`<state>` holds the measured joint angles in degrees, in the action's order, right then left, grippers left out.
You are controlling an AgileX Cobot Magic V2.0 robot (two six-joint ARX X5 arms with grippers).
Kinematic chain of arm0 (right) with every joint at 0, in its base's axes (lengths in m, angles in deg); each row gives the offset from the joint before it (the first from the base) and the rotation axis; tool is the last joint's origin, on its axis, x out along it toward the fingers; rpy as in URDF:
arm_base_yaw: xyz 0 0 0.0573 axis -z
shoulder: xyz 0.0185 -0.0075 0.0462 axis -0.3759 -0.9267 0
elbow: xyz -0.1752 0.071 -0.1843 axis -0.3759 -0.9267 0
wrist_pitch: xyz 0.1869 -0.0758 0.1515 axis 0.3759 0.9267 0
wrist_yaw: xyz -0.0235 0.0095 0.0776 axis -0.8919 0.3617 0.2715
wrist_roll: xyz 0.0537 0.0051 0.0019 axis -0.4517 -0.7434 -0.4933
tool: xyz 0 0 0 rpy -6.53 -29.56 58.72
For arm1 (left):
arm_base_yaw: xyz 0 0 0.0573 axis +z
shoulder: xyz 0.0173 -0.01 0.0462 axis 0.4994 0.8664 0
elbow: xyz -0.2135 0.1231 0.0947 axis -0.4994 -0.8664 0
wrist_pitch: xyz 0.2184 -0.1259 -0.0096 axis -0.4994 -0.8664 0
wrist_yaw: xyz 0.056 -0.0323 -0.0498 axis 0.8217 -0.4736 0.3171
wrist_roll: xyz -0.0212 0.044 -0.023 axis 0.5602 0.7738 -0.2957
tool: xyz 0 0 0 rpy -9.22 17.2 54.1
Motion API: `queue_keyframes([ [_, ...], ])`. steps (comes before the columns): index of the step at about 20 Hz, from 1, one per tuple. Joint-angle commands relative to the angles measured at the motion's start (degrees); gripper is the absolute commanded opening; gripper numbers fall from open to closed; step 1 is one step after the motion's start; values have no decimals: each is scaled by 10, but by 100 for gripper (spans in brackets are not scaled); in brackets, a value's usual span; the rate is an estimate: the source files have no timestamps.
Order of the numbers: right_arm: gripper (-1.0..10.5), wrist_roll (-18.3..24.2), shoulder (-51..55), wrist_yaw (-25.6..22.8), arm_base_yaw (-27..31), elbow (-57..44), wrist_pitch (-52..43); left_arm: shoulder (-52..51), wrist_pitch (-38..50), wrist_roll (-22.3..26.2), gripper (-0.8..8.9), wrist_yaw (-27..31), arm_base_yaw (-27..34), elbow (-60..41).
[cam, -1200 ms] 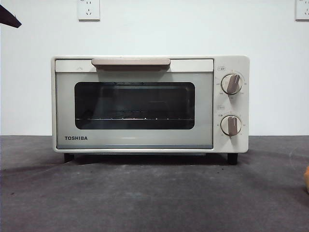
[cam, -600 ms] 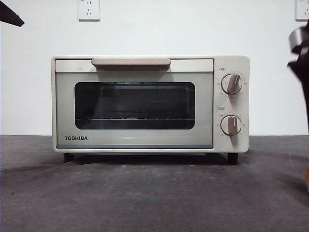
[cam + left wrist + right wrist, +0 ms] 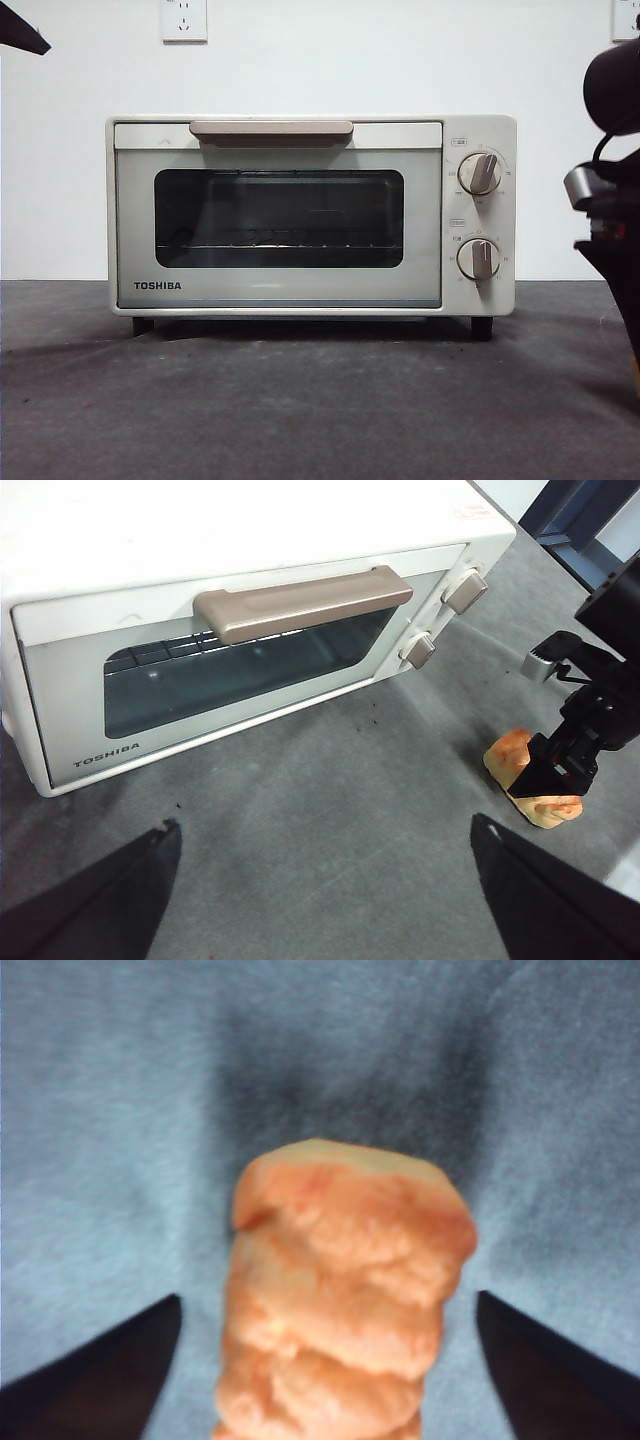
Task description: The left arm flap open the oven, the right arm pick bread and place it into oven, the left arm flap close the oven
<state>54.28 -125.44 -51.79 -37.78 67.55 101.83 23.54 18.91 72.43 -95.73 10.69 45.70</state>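
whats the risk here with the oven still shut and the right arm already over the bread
1. The oven door is closed while the right gripper straddles the bread, jaws open; picking now may leave nowhere to put it.
2. The left gripper is apart from the handle, so opening could lag.

Even, soft light fills the front view; the white wall (image 3: 400, 60) is bright, nearly washed out. A faint shadow lies under the oven (image 3: 310, 215). The right wrist view is blurred, the bread (image 3: 345, 1300) out of focus. The oven's top glares white in the left wrist view.
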Motion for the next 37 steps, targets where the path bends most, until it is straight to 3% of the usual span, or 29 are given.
queue_keyframes([
  [1, 331, -6, -18, -3, -3, 3, -4, 4, 7, 7, 468, 1, -3, 11],
  [8, 171, 1, -22, 3, -3, 7, 3, 4, 6, 9, 465, 16, -3, 11],
  [12, 170, 1, 40, 64, -3, 18, 30, 4, 4, 7, 446, 18, -3, 11],
  [18, 170, -2, 218, 166, -3, 19, 45, 39, -17, 3, 11, 21, -6, 26],
  [25, 170, 19, 416, 173, -3, 19, 37, 177, -58, 10, 8, 21, -25, 125],
  [31, 171, -44, 517, 173, -3, 19, 17, 327, -44, 10, 8, 21, -40, 257],
  [37, 170, -64, 548, 173, -3, 19, 13, 419, -8, 10, 8, 20, -49, 303],
])
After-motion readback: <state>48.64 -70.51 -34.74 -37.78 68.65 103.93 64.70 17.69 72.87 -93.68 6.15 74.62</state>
